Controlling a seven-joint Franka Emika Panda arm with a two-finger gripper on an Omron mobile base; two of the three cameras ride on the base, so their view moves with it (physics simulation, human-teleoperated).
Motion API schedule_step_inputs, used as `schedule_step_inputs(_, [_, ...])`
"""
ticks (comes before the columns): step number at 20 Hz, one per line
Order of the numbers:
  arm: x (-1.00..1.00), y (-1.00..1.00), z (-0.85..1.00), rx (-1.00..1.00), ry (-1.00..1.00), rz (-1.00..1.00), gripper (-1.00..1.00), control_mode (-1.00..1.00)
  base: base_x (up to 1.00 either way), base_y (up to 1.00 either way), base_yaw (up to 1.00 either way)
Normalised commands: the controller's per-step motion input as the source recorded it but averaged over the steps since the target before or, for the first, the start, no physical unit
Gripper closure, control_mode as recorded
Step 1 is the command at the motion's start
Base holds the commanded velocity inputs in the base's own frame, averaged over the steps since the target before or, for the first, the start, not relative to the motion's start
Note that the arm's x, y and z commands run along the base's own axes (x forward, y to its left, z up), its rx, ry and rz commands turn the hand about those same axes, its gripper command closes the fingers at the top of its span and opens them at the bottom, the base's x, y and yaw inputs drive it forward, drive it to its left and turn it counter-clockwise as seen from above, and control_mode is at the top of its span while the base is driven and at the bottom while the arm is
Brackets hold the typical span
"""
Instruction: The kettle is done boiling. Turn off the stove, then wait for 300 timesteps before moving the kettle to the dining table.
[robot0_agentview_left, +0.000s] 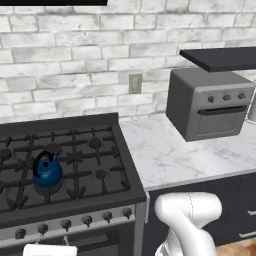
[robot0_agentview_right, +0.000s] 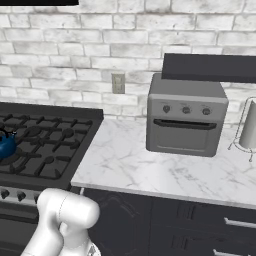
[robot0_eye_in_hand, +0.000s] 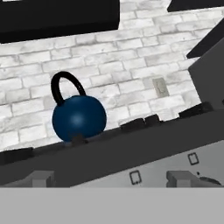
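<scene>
The small dark-blue kettle (robot0_agentview_left: 47, 172) with its black arched handle stands upright on a front-left burner of the black stove (robot0_agentview_left: 75, 150). In the right base view the kettle (robot0_agentview_right: 6, 145) sits at the left edge, on the stove (robot0_agentview_right: 45, 145). The hand view looks up from low in front of the stove (robot0_eye_in_hand: 131, 148) at the kettle (robot0_eye_in_hand: 78, 117) beyond the grates, with my two grey gripper fingers close below. My gripper (robot0_agentview_left: 50, 248) shows as a white hand just under the knob row (robot0_agentview_left: 87, 220); its two fingers are apart. The dining table is out of view.
A grey toaster oven (robot0_agentview_left: 210, 102) stands on the marble counter (robot0_agentview_left: 175, 150) right of the stove, under a dark shelf (robot0_agentview_left: 220, 57). A metal holder (robot0_agentview_right: 248, 125) stands at the counter's far right. Dark drawers (robot0_agentview_right: 200, 225) run below the counter, and a brick wall is behind.
</scene>
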Motion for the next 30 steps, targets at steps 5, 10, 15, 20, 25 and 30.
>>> schedule_step_inputs(5, [-0.28,0.08,0.55,0.3,0.0,0.0,-1.0,-1.0,0.0,0.0,0.0])
schedule_step_inputs(10, [-0.06,0.12,0.5,0.29,0.0,-0.01,-1.0,-1.0,0.0,0.0,0.0])
schedule_step_inputs(15, [0.0,0.13,0.44,0.28,0.0,-0.02,-1.0,-1.0,0.0,0.0,0.0])
schedule_step_inputs(20, [0.02,0.13,0.31,0.27,0.0,-0.01,-1.0,-1.0,0.0,0.0,0.0])
schedule_step_inputs(25, [0.09,0.06,0.25,0.27,0.01,-0.01,-1.0,-1.0,0.0,0.0,0.0])
schedule_step_inputs(30, [0.22,0.0,0.22,0.23,0.11,0.0,-1.0,-1.0,0.0,0.0,0.0])
